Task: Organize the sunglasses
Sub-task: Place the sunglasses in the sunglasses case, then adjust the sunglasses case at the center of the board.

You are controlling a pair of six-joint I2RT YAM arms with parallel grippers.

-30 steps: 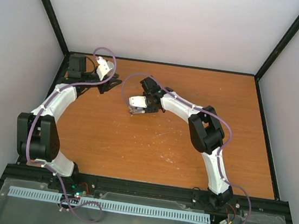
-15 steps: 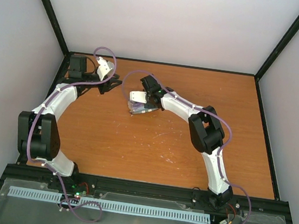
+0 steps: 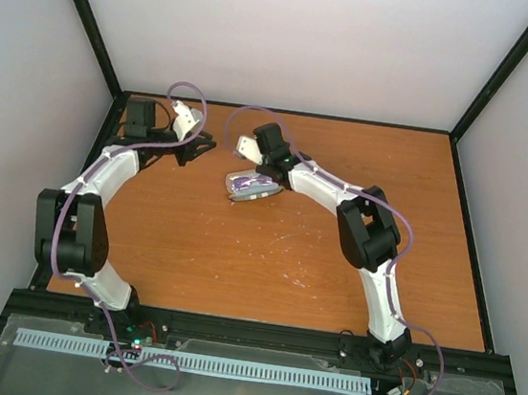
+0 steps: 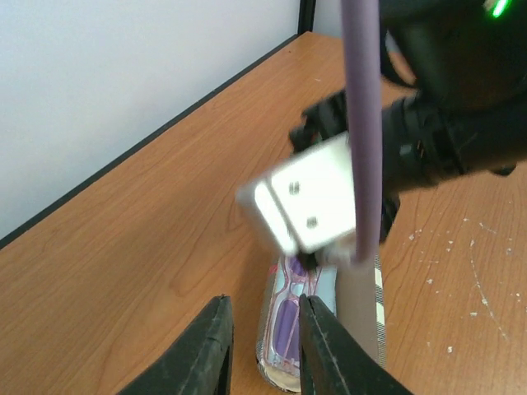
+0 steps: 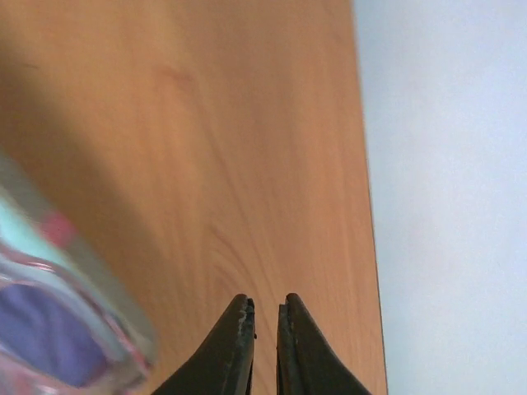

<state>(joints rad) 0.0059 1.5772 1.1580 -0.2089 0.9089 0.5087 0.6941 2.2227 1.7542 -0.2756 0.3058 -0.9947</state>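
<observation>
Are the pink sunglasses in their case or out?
In. The sunglasses lie inside the open striped case, its lid not closed over them.

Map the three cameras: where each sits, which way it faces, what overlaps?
Top external: above and behind the bases, looking down on the table; left arm and right arm show.
Left wrist: looks past the left gripper at the sunglasses in their open case; right arm's wrist intrudes.
Right wrist: looks past the right gripper at table and white wall; sunglasses blurred lower left.
Shared: all three see the sunglasses.
</observation>
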